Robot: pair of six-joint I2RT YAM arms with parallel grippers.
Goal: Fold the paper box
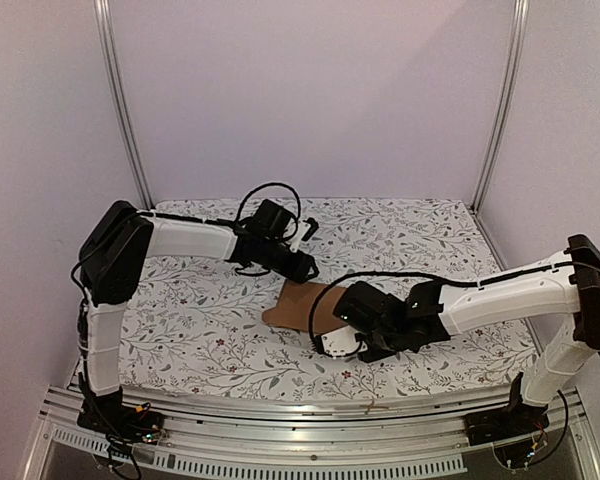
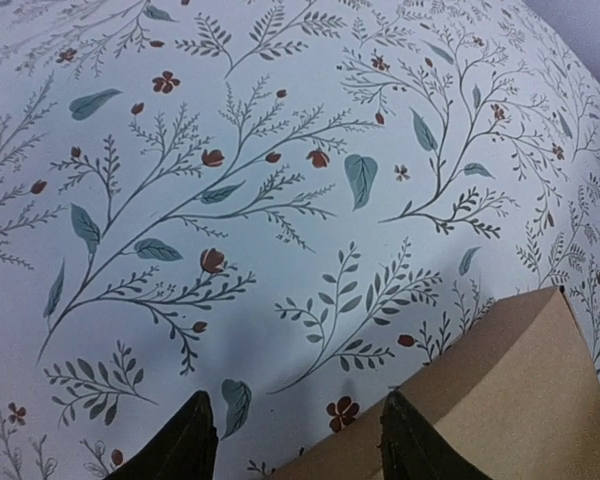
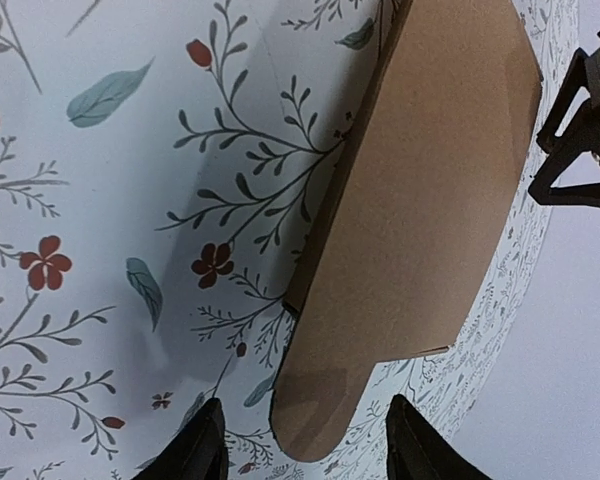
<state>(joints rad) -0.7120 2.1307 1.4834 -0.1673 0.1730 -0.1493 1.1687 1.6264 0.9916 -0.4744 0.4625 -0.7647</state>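
The paper box (image 1: 302, 306) is a flat brown cardboard piece lying mid-table on the floral cloth. My left gripper (image 1: 305, 266) hovers at its far edge, open and empty; in the left wrist view (image 2: 298, 440) a corner of the cardboard (image 2: 500, 400) lies under the right fingertip. My right gripper (image 1: 342, 335) is at the box's near right side, open and empty; in the right wrist view (image 3: 306, 442) the cardboard (image 3: 430, 190) stretches away and its rounded tab (image 3: 315, 405) lies between the fingers.
The floral tablecloth (image 1: 200, 330) covers the table. Metal frame posts (image 1: 125, 110) stand at the back corners and an aluminium rail (image 1: 300, 405) runs along the near edge. The left gripper shows in the right wrist view (image 3: 585, 120).
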